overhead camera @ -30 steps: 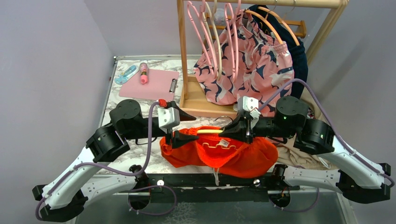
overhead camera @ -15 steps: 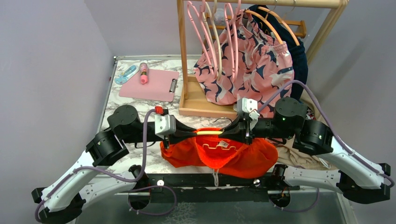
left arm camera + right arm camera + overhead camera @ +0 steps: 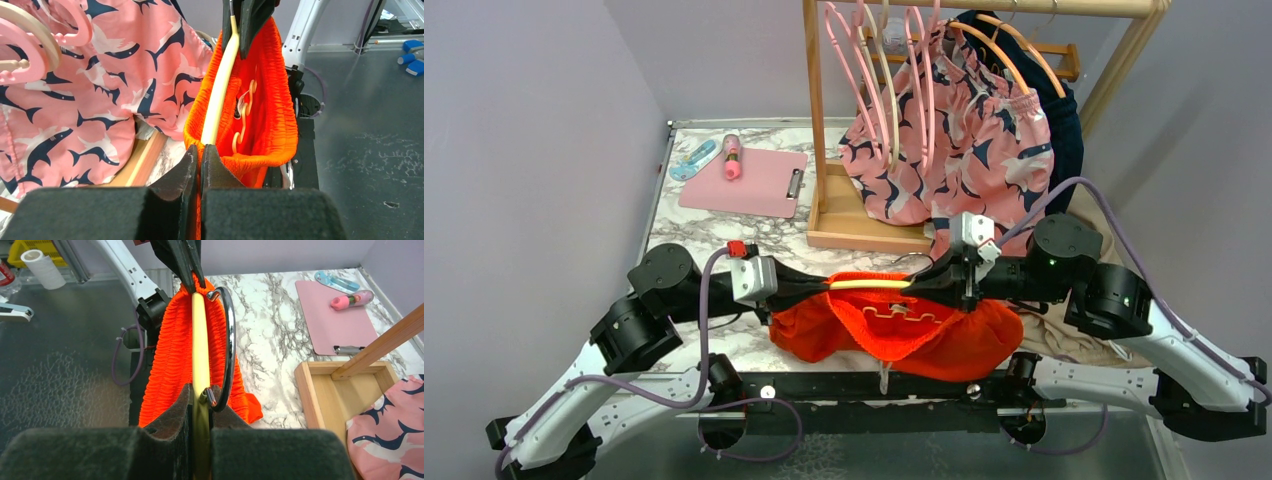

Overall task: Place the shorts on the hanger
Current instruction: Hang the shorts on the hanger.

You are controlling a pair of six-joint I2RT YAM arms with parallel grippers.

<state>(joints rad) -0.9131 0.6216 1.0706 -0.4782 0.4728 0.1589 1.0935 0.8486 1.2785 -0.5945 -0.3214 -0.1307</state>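
Fingers of my left gripper [image 3: 819, 287] are pinched tight on the elastic waistband of the shorts [image 3: 894, 335], right at one end of the hanger [image 3: 869, 284]. Those of my right gripper [image 3: 924, 282] are clamped on the hanger's pale-yellow bar, where its metal hook [image 3: 229, 340] meets it. That bar runs level between my two wrists along the stretched waistband, and the orange-red fabric sags below it over the near edge of the marble table [image 3: 694, 235]. Behind stands a wooden rack [image 3: 815, 120] with pink shark shorts [image 3: 964, 150].

Orange-red shorts [image 3: 894, 338], pale-yellow hanger [image 3: 869, 284]
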